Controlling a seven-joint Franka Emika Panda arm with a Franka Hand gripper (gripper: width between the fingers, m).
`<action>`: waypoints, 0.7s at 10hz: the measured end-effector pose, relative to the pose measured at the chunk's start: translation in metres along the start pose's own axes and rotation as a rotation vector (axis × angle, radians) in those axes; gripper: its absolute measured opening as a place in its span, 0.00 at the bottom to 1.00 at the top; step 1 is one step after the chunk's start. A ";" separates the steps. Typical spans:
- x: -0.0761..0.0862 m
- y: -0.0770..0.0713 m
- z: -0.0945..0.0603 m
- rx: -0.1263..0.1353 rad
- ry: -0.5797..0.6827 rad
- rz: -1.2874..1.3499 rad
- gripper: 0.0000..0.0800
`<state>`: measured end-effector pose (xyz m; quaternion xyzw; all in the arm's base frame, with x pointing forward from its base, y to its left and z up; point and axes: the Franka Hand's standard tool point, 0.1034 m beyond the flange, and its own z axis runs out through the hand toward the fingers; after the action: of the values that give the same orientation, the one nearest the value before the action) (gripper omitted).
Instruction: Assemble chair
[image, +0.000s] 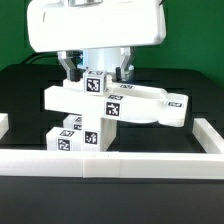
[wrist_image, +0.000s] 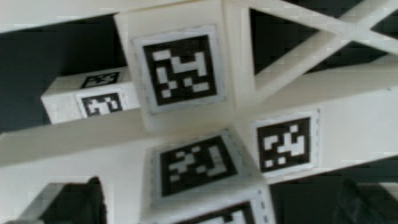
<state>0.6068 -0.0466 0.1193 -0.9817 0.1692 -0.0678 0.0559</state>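
Seeing white border rail (image: 110, 160) running across the lower frame, nearest the camera. Just behind it, seeing chair (image: 110, 105) sitting mid-frame on black tabletop (image: 25, 105): tagged blocky pieces stacking at lower centre, flat bars crossing toward the exterior view's right. Above that, seeing gripper (image: 96, 72) hanging over the top tagged upright in upper centre, fingers (image: 69, 68) standing spread wide either side of it, pinching nothing. Getting only chair (wrist_image: 178, 70) tags and crossing white bars in wrist view, close up.
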 end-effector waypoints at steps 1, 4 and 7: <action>-0.001 0.000 0.000 0.001 -0.004 -0.086 0.81; -0.002 -0.002 0.000 -0.003 -0.016 -0.416 0.81; -0.001 0.002 0.000 -0.015 -0.020 -0.598 0.81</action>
<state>0.6052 -0.0479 0.1192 -0.9889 -0.1275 -0.0704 0.0279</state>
